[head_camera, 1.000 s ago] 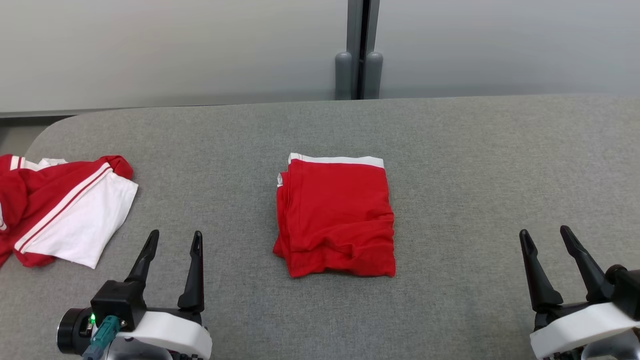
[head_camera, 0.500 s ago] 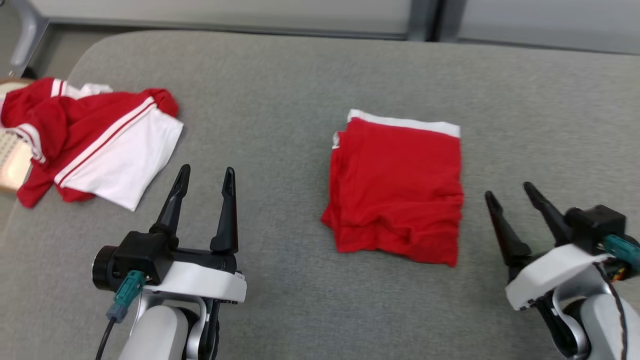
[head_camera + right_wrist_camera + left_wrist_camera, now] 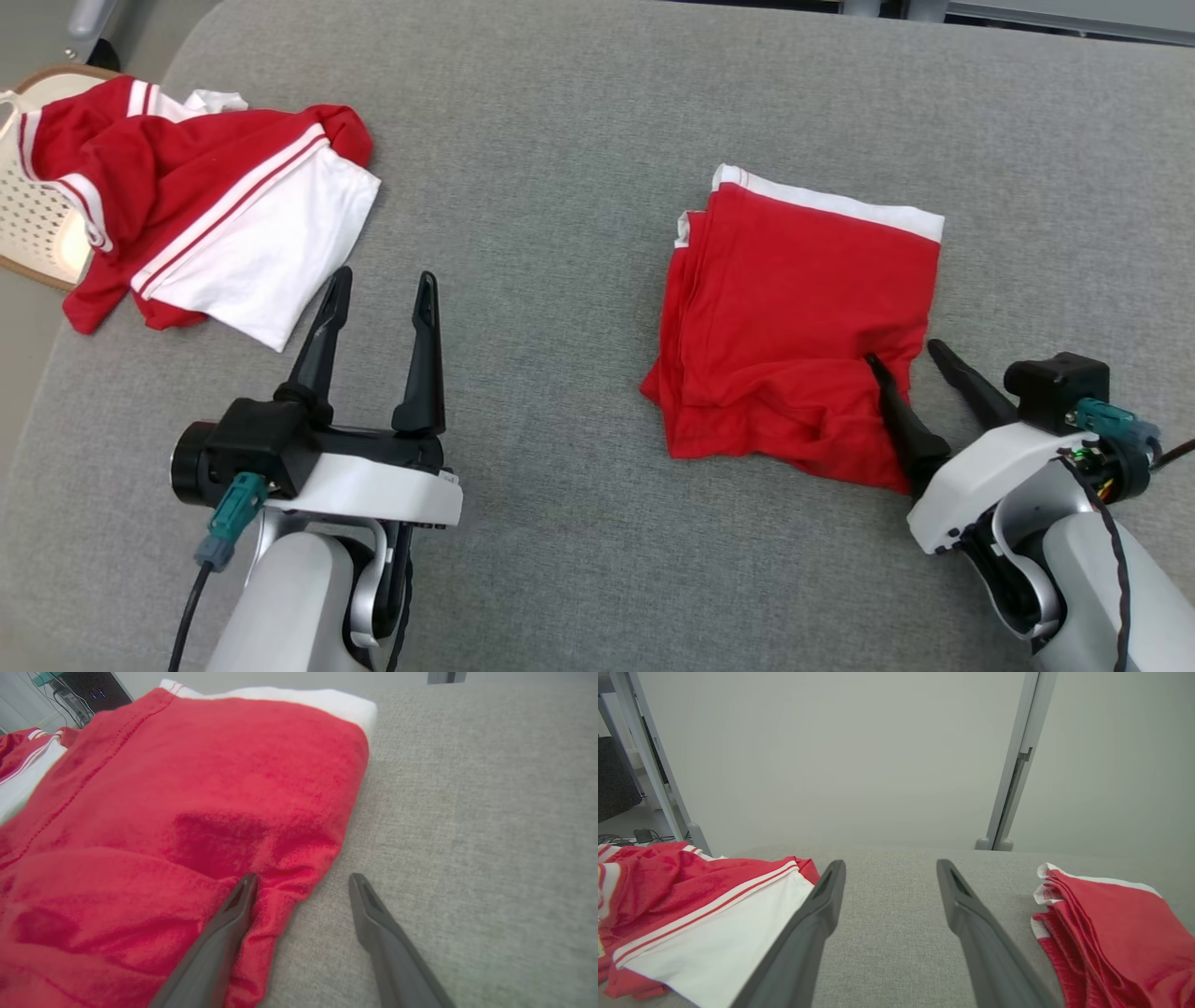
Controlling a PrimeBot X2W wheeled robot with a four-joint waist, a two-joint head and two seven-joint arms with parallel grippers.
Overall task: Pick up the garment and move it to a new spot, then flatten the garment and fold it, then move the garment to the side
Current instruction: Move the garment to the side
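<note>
Jaws on both arms stand spread and hold nothing. The folded red garment (image 3: 803, 317) lies on the grey desk (image 3: 560, 140), right of centre, with its long axis running away from the robot and its white band (image 3: 831, 201) at the far edge. The right jaws straddle its near right corner: one finger (image 3: 219, 947) over the cloth, the other over bare desk. The left jaws point at bare desk, well apart from it, so the right jaws are the nearer pair.

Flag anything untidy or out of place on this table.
The red-and-white garment lies crumpled at the left edge of the table, spilling over a basket. The folded red garment is neat apart from a rumpled near edge.
</note>
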